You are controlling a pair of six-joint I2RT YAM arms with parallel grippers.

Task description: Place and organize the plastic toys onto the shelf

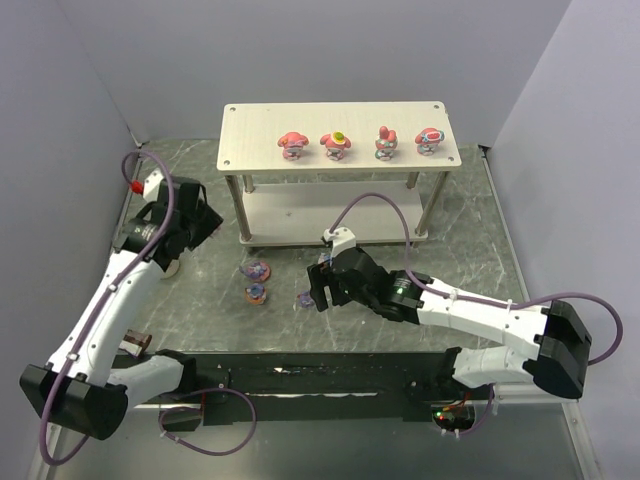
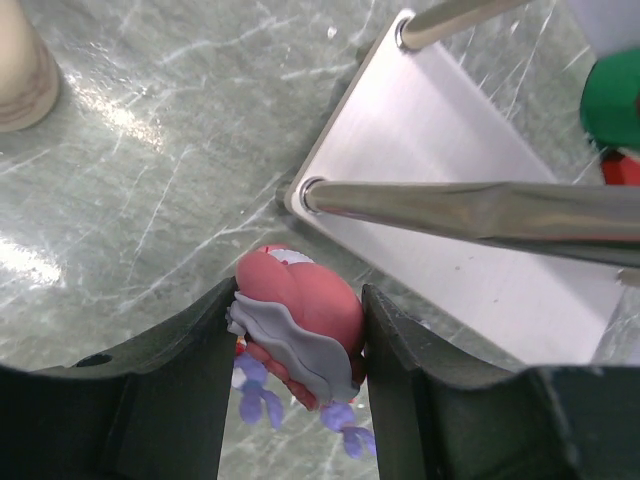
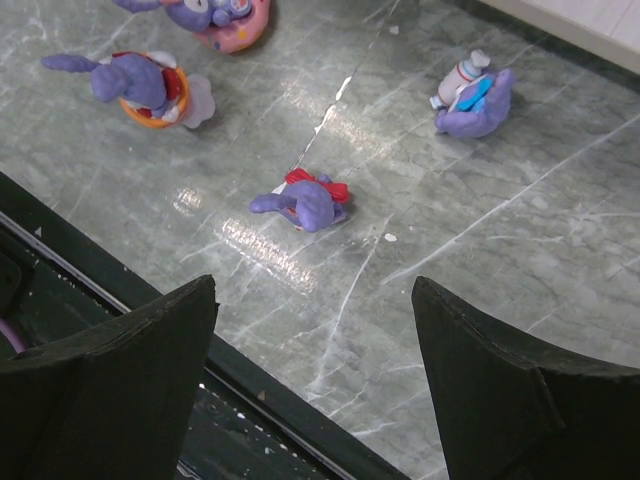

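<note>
Pale two-tier shelf [image 1: 250, 125] with four pink toys [image 1: 292, 145] in a row on its top board, left gripper [image 2: 298, 325] clamped on a pink figurine [image 2: 300, 295] by the shelf's left near leg, right gripper [image 3: 312, 300] spread wide and empty over purple rabbit-eared toys [image 3: 305, 205] on the table [image 1: 480, 260] in front of the shelf

I log even, bright overhead light, soft shadows. White glare streaks the table [image 3: 470, 290] just ahead of the right claw [image 3: 312, 295]. Fingers [image 2: 150, 400] of the left claw [image 2: 297, 310] read soft, out of focus.
</note>
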